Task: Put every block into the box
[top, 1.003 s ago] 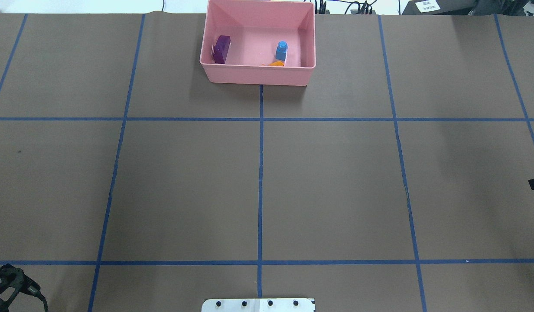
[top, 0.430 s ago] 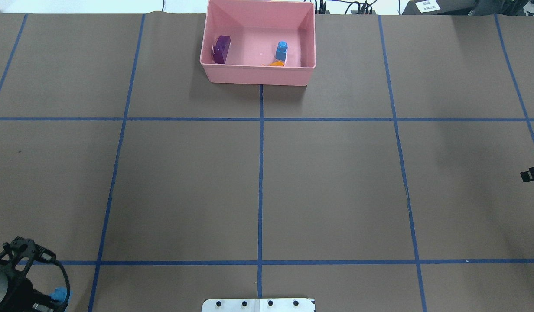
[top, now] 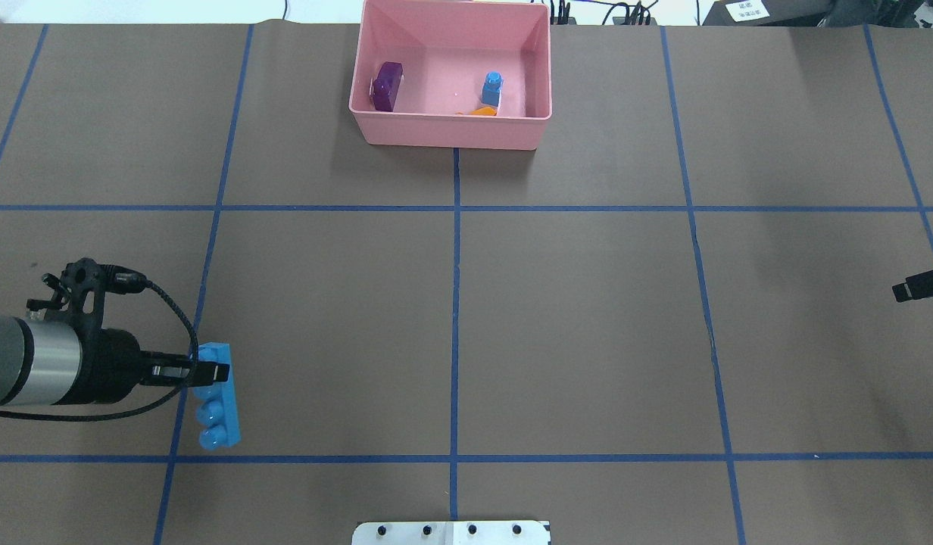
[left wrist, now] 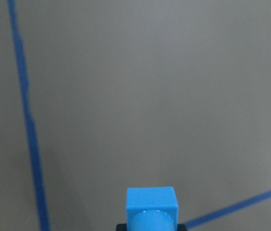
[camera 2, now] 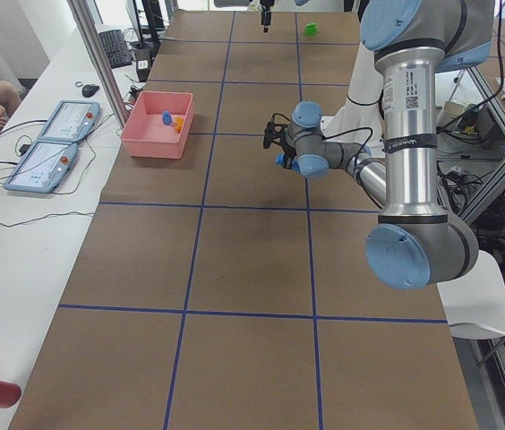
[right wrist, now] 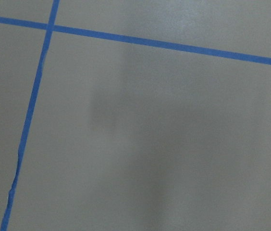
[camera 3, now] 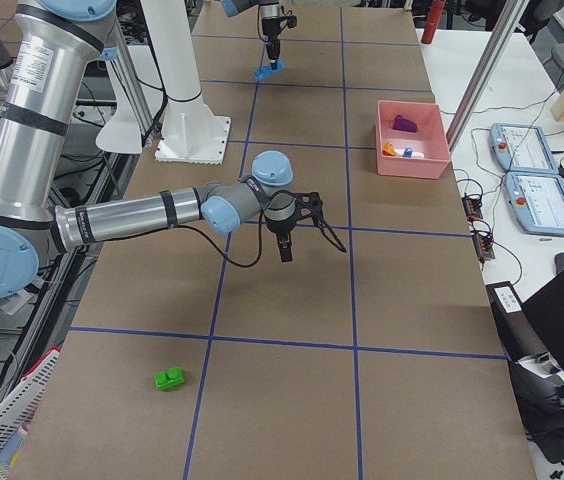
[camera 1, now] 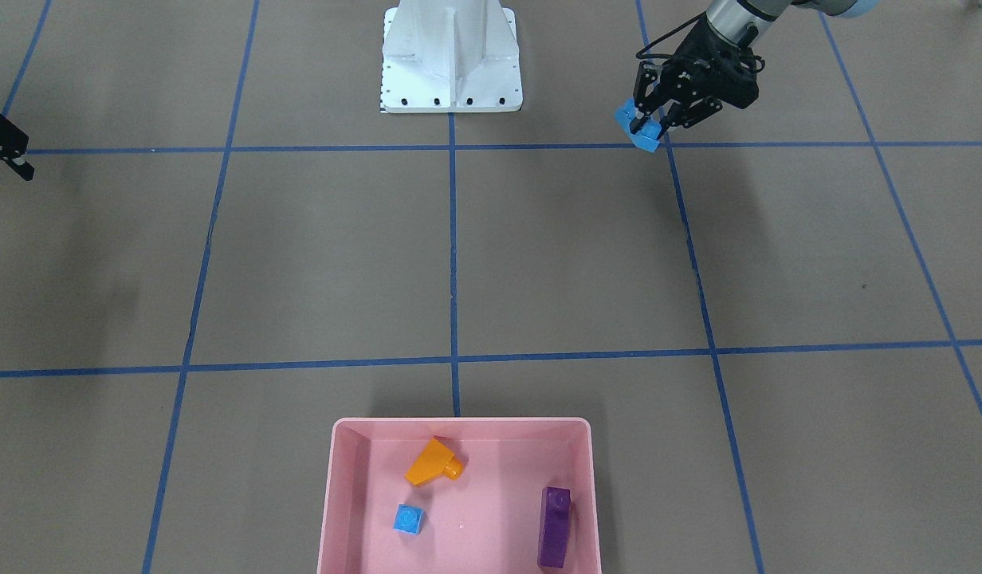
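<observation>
My left gripper is shut on one end of the long thin blue strip and holds it above the table's near left; it also shows in the front view with the strip, and the strip fills the bottom of the left wrist view. The pink box stands at the far middle. In it lie the purple brick, the small blue cube and the orange sloped brick. The green brick lies on the table far to the right. My right gripper is wide open and empty.
The white robot base sits at the table's near middle edge. Blue tape lines divide the brown table into squares. Operators' tablets and cables lie beyond the table's far edge.
My left arm has swung in from the bottom left corner, forward and to the right, carrying the blue strip. My right gripper has edged in from the right edge.
</observation>
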### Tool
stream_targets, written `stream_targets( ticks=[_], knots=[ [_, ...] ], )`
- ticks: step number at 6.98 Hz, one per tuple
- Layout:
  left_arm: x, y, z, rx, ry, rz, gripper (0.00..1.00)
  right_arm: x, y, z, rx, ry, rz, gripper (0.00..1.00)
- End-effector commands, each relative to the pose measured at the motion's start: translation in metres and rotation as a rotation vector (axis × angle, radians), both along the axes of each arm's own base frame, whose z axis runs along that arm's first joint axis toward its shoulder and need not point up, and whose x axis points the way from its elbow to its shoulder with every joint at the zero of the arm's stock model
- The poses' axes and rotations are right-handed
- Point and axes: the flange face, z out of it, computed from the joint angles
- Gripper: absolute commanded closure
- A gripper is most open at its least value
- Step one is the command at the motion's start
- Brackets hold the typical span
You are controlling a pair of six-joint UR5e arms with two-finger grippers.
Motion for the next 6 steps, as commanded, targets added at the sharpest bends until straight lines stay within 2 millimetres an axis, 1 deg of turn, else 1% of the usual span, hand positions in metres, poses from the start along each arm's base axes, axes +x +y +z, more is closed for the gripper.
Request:
stream_targets(
  ticks=[1,2,3,4,5,6],
  knots=[
    [0.006,-0.068,-0.068,-0.023,0.083,-0.137,1.00,-0.001,-0.003,0.001,0.000,0.001,0.001,0.01],
    [0.028,-0.106,-0.101,-0.041,0.063,-0.171,1.00,-0.001,-0.003,0.001,0.000,0.001,0.001,0.01],
    [0.051,-0.142,-0.130,-0.059,0.036,-0.193,1.00,-0.001,-0.003,0.001,0.000,0.001,0.001,0.01],
    [0.068,-0.180,-0.151,-0.097,-0.026,-0.216,1.00,-0.001,-0.003,0.001,0.000,0.001,0.001,0.01],
    [0.093,-0.220,-0.173,-0.155,-0.086,-0.176,1.00,-0.001,-0.003,0.002,-0.001,0.002,0.000,0.01],
    [0.099,-0.274,-0.192,-0.195,-0.119,-0.115,1.00,-0.001,-0.003,0.002,-0.002,0.002,0.001,0.01]
  ],
)
